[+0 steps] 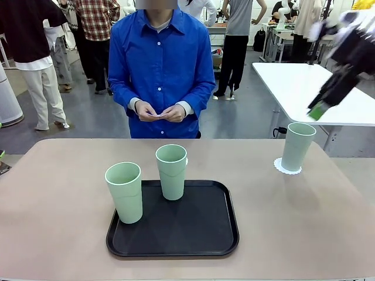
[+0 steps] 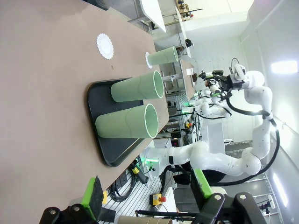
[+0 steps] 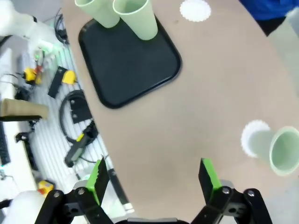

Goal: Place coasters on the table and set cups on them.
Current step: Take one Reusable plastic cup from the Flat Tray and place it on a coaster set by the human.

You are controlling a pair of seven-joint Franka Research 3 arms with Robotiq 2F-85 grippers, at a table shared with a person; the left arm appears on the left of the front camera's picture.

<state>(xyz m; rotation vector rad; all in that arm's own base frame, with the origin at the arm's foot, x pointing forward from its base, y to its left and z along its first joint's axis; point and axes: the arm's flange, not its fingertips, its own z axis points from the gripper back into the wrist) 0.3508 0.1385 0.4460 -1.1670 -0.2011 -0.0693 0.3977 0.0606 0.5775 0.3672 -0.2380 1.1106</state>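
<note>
Tabletop with a black tray at the middle of its near edge, carrying 2 of the 3 cups: cup 1 by the tray's left edge and cup 2 by its far edge, both upright. Cup 3 stands on a coaster near the far right corner. A 2nd coaster lies bare between the tray and the far edge. The person's hands hold something small and white, too small to name. The right hand, spread and empty, hangs raised above the far right corner. The left hand, likewise spread and empty, stands off the left edge. The cups look light, smooth and thin-walled, so apt to tip or slip. A gentle hold across the wall just below the rim seems safest. The lacy coasters look flat and flimsy, hard to pinch.
</note>
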